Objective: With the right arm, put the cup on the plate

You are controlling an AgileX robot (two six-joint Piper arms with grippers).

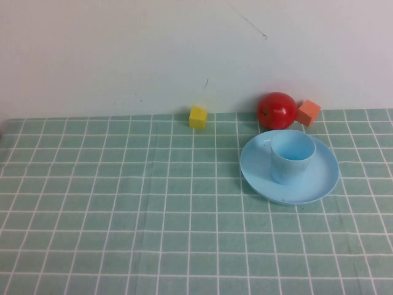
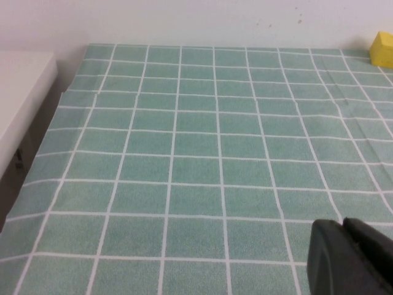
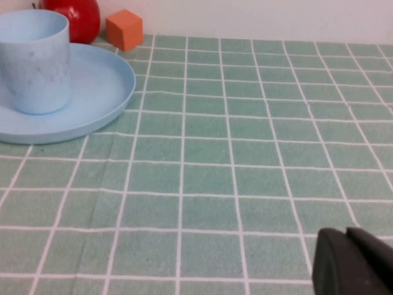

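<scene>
The light blue cup (image 1: 292,157) stands upright on the light blue plate (image 1: 322,181) at the right of the table. Both also show in the right wrist view, the cup (image 3: 35,60) on the plate (image 3: 98,92). My right gripper (image 3: 344,236) is shut and empty, well back from the plate over the green checked cloth. My left gripper (image 2: 341,225) is shut and empty over the cloth on the left side. Neither arm shows in the high view.
A red apple (image 1: 277,110) and an orange cube (image 1: 309,112) sit just behind the plate by the wall. A yellow cube (image 1: 198,117) sits at the back middle. A white surface (image 2: 21,98) borders the table's left edge.
</scene>
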